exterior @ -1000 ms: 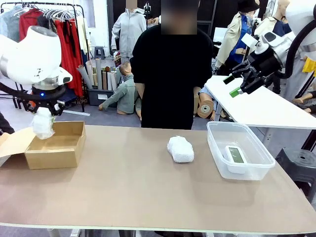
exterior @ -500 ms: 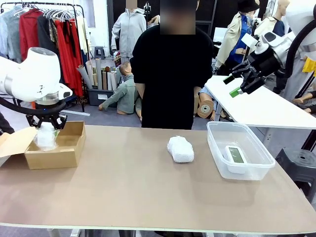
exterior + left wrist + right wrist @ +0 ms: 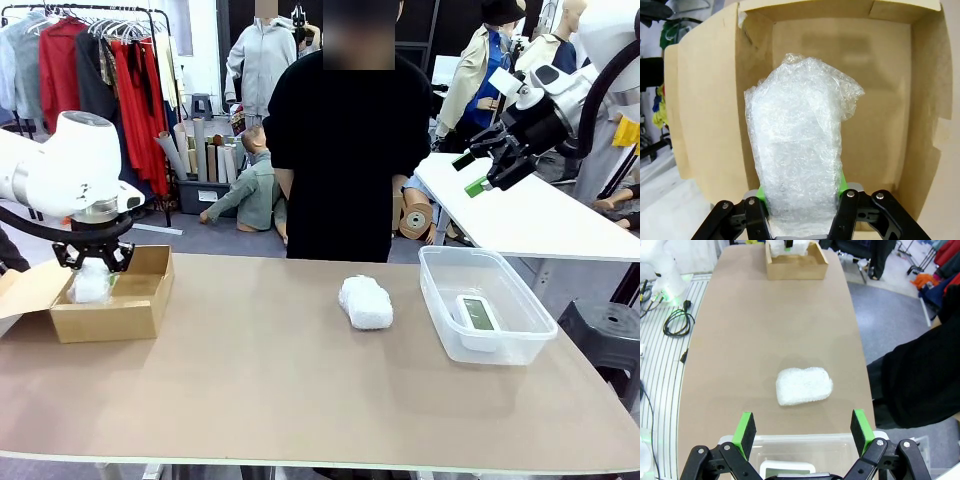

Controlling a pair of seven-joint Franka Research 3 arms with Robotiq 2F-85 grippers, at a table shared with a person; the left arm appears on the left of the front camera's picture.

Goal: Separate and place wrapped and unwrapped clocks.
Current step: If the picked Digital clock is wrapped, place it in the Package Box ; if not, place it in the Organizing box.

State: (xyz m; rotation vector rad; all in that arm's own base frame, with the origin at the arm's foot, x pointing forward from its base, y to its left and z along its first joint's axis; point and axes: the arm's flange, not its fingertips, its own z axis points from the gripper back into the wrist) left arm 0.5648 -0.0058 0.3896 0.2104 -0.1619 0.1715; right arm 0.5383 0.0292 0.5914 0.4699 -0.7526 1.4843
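A wide tan surface [image 3: 300, 390] spans the foreground above a grey floor [image 3: 200, 238]. At the back left, a clothes rack [image 3: 100, 60] hung with red and grey garments stands beside upright cardboard rolls [image 3: 200, 150]. A white table [image 3: 540, 225] and a black stool [image 3: 600, 325] are on the right.

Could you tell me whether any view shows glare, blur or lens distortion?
Left wrist view: the wrapped bundle, clamped in the left gripper, glints bright white. Right wrist view: wide-angle lens bows the table edges. Front view: sharp, evenly lit, soft shadows.
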